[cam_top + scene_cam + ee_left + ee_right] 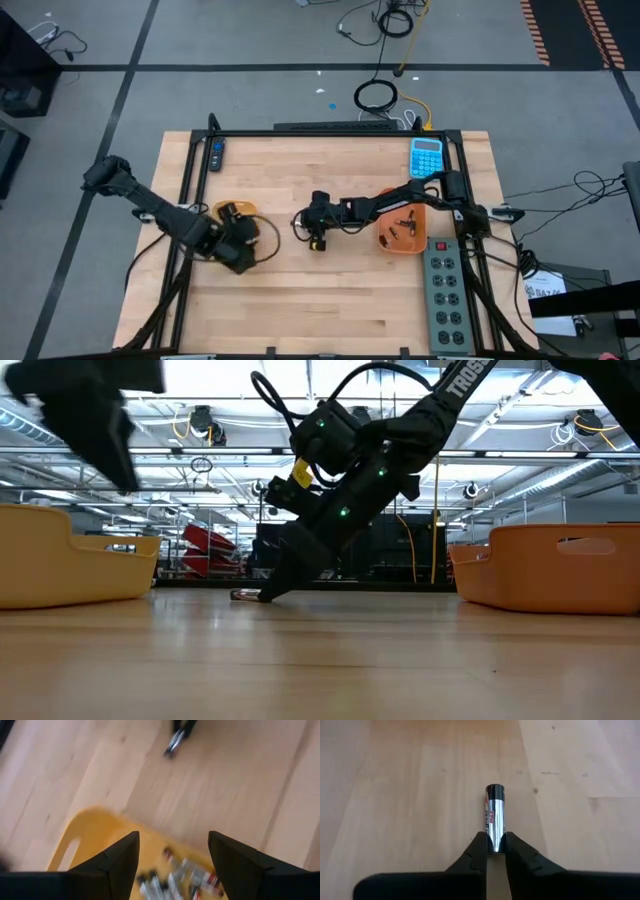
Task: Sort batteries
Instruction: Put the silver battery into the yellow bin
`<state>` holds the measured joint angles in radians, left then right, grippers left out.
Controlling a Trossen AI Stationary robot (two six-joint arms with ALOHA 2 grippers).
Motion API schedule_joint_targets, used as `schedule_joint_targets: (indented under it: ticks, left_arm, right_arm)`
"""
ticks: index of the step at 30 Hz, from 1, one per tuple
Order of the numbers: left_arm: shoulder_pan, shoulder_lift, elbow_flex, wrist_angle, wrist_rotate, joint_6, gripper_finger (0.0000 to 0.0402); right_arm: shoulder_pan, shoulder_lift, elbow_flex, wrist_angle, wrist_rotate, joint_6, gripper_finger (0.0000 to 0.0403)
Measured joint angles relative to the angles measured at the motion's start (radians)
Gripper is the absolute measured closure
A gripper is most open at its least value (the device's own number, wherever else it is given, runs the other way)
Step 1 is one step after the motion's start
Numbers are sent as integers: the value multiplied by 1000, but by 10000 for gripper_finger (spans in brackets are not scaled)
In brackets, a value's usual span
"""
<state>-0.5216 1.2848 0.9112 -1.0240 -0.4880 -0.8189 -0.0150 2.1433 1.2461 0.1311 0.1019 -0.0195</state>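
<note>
Risk of slip: the battery (495,824) is pinched only by its near end between the right gripper (495,847) fingertips, with most of its length sticking out ahead; on a lift it could be tilted or squeezed out, since the casing looks smooth and round.
Risk of roll: if it is dropped, the cylinder could be sent rolling across the bare table (330,300), away from both trays.
Risk of wrong tray: an orange tray (404,235) with dark pieces in it lies by the right arm and a yellow tray (95,840) under the left arm; a mix-up of type is judged possible, as the kinds differ only by colour and thickness.
Right gripper: clamped on the battery's end, low at mid-table, tips down at the wood in the low view.
Left gripper (172,865): fingers held wide apart, nothing between them, hovering above the yellow tray.
Battery look: silvery casing with a dark end cap and a red and black printed label; lying flat on the wood, pointing away from the wrist.
Other batteries (185,877): a blurred heap is seen in the yellow tray; the count cannot be told.
</note>
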Motion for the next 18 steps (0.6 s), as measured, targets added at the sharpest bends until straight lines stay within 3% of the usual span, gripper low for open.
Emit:
schedule_joint_targets:
  ticks: [6,11,18]
  left_arm:
    - [76,14,0,245,-6,228,155]
    - [-27,14,0,315,-232,371,155]
    - [-107,81,-1,314,-282,685,155]
  right_arm:
    - [17,-13,-2,6,12,11,380]
    - [78,-103,-3,10,2,-30,380]
    - [116,-160,-4,69,-63,-39,380]
